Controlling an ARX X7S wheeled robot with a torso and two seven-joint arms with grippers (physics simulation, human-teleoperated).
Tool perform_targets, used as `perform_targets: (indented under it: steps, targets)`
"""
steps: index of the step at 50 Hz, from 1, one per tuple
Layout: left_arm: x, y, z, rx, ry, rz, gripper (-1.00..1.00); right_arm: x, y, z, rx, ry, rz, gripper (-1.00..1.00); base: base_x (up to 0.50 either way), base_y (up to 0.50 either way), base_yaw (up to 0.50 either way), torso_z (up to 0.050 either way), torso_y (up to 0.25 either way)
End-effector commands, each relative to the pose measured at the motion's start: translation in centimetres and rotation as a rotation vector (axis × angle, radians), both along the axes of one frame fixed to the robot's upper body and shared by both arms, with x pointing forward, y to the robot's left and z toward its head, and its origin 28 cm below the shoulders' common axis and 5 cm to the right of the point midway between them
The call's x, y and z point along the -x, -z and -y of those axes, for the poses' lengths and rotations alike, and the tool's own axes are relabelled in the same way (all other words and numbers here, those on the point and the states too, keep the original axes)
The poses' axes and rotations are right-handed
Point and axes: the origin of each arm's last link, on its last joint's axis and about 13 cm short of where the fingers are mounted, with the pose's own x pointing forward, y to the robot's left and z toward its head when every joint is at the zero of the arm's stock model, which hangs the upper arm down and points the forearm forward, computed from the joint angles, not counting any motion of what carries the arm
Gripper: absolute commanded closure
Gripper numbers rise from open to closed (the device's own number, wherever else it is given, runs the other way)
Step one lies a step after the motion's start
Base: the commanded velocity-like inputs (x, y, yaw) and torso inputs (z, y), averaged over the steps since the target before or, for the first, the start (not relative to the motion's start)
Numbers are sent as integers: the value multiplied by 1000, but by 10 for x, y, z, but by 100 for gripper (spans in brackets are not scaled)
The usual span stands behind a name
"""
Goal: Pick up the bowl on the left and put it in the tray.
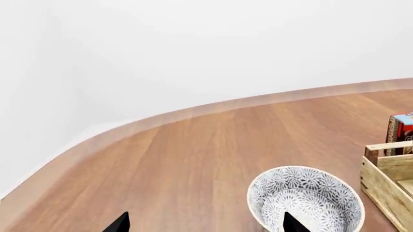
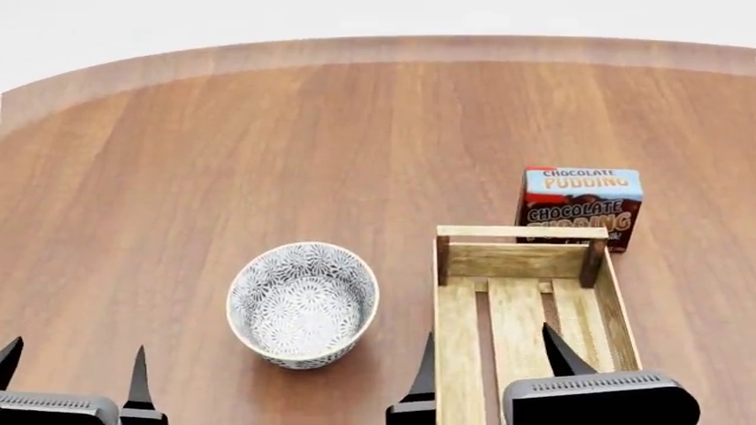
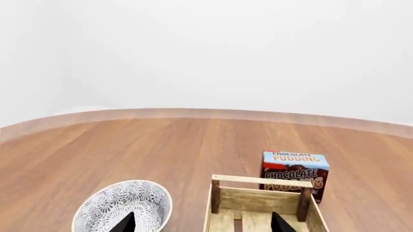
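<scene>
The bowl (image 2: 304,304), white with a dense grey-black floral pattern, stands upright on the wooden table, left of the tray (image 2: 456,336), a light-wood slatted crate. My left gripper (image 2: 74,370) hangs open and empty near the table's front edge, left of the bowl and apart from it. In the left wrist view one of the fingertips (image 1: 293,224) shows in front of the bowl (image 1: 306,198). My right gripper (image 2: 487,354) is open and empty above the tray's near part. The right wrist view shows the bowl (image 3: 123,205) and the tray (image 3: 261,199) beyond the open gripper (image 3: 203,224).
A chocolate pudding box (image 2: 582,205) stands upright just behind the tray's far end rail, also seen as the box (image 3: 293,174) in the right wrist view. The table's curved far edge (image 2: 378,49) meets a white wall.
</scene>
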Motion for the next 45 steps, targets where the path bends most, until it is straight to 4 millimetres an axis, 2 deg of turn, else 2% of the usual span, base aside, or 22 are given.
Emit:
perform_targets:
  steps: [1,30,36,41,44,45]
  targets:
    - [1,-1,-1,18,10,35,-100,-2,2,1,18,5,0,-100,0,0,0,0,-250]
    - [2,0,-1,-2,-9,60,-100,-3,4,0,16,-72,-14,-100,0,0,0,0,-250]
    - [1,0,0,8,0,42,-100,-9,3,1,29,-55,-11,-100,0,0,0,0,-208]
    - [0,2,0,1,3,33,-100,-18,-6,-1,140,-24,23,-100,0,0,0,0,0]
    - [1,3,1,-6,8,34,-100,-30,-13,-4,279,-35,84,-100,0,0,0,0,0]
    - [1,3,1,-9,11,34,-100,-39,-18,-6,331,-53,90,-100,0,0,0,0,0]
